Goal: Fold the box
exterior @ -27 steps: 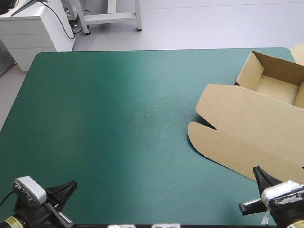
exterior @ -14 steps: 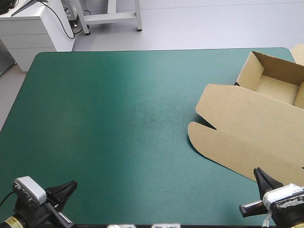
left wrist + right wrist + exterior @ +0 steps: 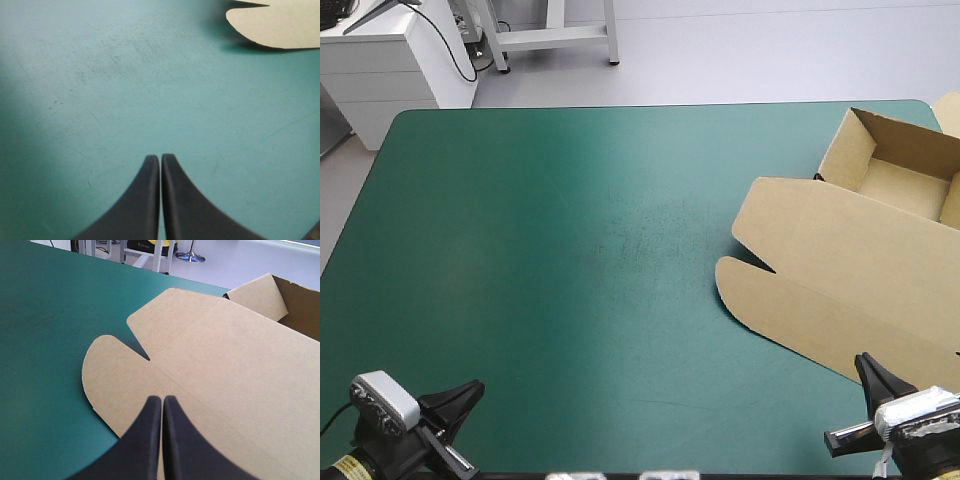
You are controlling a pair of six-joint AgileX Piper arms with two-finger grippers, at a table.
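Box [image 3: 905,170] an open tray, lid [image 3: 850,280] flat, left hand [image 3: 160,157] closed over bare counter [image 3: 570,250], right hand [image 3: 163,399] closed over lid's edge

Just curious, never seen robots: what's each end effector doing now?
Left end effector: closed, empty.
Right end effector: closed, empty, near brown cardboard box.

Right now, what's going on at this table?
Nothing is held. The brown box sits at the table's right side as an open tray, lid flat. Both grippers are shut and empty: the left gripper over bare teal-green cover near the near edge, the right gripper at the lid's near edge.
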